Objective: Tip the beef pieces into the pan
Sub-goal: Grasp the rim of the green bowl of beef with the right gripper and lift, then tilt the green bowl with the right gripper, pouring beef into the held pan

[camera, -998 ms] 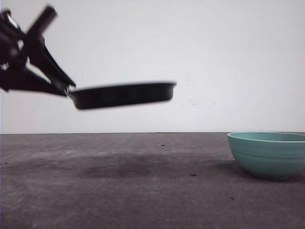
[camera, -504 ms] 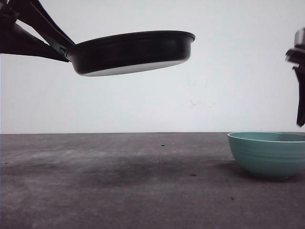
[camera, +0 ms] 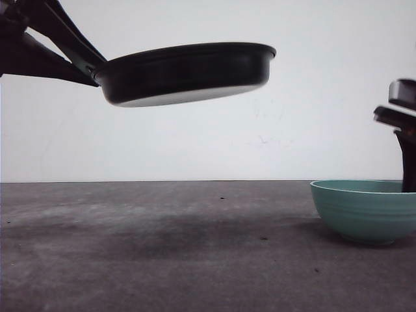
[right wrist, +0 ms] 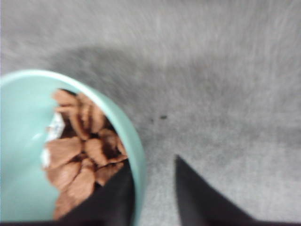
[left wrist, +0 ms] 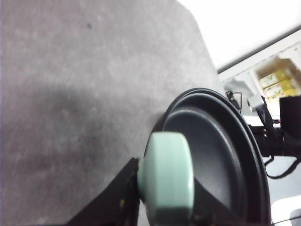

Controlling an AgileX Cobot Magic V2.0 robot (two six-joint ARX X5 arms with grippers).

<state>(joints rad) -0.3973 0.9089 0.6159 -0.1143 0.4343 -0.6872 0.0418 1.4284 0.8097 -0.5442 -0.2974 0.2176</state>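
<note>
My left gripper [camera: 88,65] holds the black pan [camera: 188,71] high above the table's left half, roughly level. In the left wrist view that gripper [left wrist: 164,209] is shut on the pan's mint-green handle [left wrist: 165,176], and the pan [left wrist: 221,155] looks bare inside. The beef pieces [right wrist: 80,150] lie heaped in a teal bowl [camera: 364,209] on the table at the right. My right gripper [right wrist: 152,162] is open and straddles the bowl's rim [right wrist: 137,165], with one finger [right wrist: 115,195] inside over the beef and the other outside. In the front view its finger [camera: 408,162] reaches down behind the bowl's rim.
The dark grey table [camera: 182,247] stretches between the pan's shadow and the bowl. A white wall [camera: 305,110] stands behind it. Past the table's edge, the left wrist view catches a shelf with cables and boxes [left wrist: 273,84].
The pan rose from mid height to high up, then drifted slightly right. My right gripper came into view and lowered onto the bowl's rim.
</note>
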